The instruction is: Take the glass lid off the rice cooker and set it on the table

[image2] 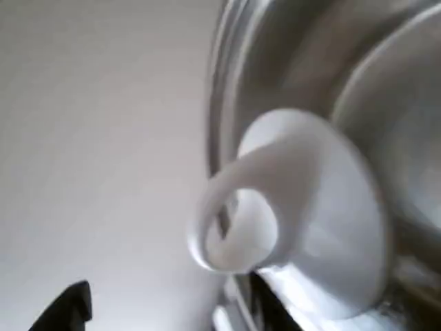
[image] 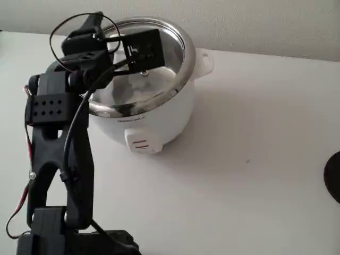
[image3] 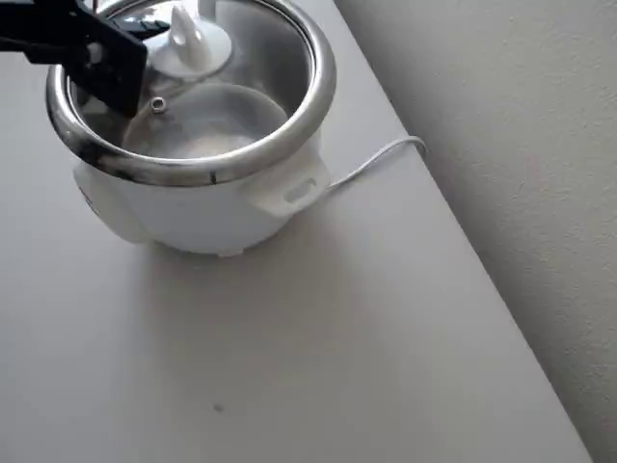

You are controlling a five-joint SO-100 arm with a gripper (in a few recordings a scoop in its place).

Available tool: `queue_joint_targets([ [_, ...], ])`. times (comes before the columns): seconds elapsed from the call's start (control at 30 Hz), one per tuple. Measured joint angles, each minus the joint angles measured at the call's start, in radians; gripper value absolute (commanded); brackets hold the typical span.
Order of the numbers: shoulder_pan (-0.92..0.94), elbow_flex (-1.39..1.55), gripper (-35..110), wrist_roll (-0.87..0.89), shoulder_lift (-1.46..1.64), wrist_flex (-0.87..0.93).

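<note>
Clear glass lid [image3: 241, 68] on squat, steel-rimmed rice cooker [image3: 193, 207]; smooth white knob [image2: 303, 214].

soft even daylight | faint shadows | wrist view blurred | steel rim glare

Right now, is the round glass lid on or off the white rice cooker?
On: the round glass lid sits inside the white rice cooker's steel rim.

White rice cooker [image: 154, 119], steel rim; clear glass lid [image3: 241, 77]; black pincer [image3: 145, 48].
</note>
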Motion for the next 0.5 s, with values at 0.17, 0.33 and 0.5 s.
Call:
queue_joint_targets([
  [0.17, 0.000, 0.000, 30, 0.000, -0.006, -0.034],
  [0.33, 0.008, 0.000, 30, -0.008, -0.006, -0.034],
  [0.5, 0.017, 0.000, 30, -0.040, -0.005, -0.028],
])
